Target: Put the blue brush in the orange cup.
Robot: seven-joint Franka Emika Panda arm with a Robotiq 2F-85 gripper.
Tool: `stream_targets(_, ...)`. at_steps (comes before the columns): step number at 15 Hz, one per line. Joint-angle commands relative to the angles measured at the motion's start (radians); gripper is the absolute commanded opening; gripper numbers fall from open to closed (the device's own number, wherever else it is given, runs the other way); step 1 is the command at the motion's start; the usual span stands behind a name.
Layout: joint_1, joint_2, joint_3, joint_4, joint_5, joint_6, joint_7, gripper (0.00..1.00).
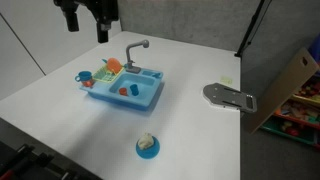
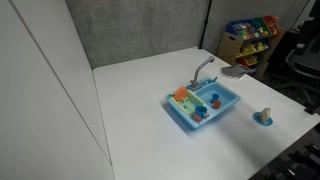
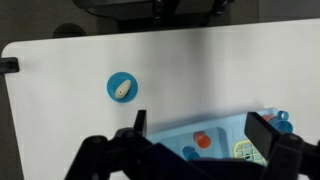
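The blue toy sink (image 1: pixel 150 97) stands in the middle of the white table and shows in both exterior views (image 2: pixel 225 104). The small orange cup (image 1: pixel 87 78) sits at the sink's rack end; in the wrist view it is at the right edge (image 3: pixel 280 116). I cannot pick out the blue brush for certain. A small dark blue piece (image 3: pixel 190 152) lies in the basin beside a red piece (image 3: pixel 203 141). My gripper (image 1: pixel 87 25) hangs high above the table in front of the sink, open and empty; in the wrist view (image 3: pixel 200 128) its fingers frame the basin.
A blue plate with a cream object (image 1: pixel 147 146) lies in front of the sink. A grey flat object (image 1: pixel 230 97) lies near the table edge. A toy shelf (image 2: pixel 250 38) stands beyond the table. The grey faucet (image 1: pixel 135 50) rises from the sink.
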Motion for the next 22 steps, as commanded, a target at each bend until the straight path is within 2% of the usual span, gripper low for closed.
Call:
stream_targets(1,-0.013,0.001,0.012,0.002,0.002,-0.002,-0.002,1.0)
stream_targets(8,-0.004,0.041,0.031,0.05,-0.006,-0.008,0.021,1.0)
stream_targets(14,0.005,0.129,0.069,0.154,-0.008,-0.013,0.069,1.0)
stream_targets(17,0.008,0.189,0.082,0.22,-0.006,-0.004,0.118,1.0)
stream_targets(22,0.004,0.29,0.078,0.295,-0.004,0.093,0.257,1.0)
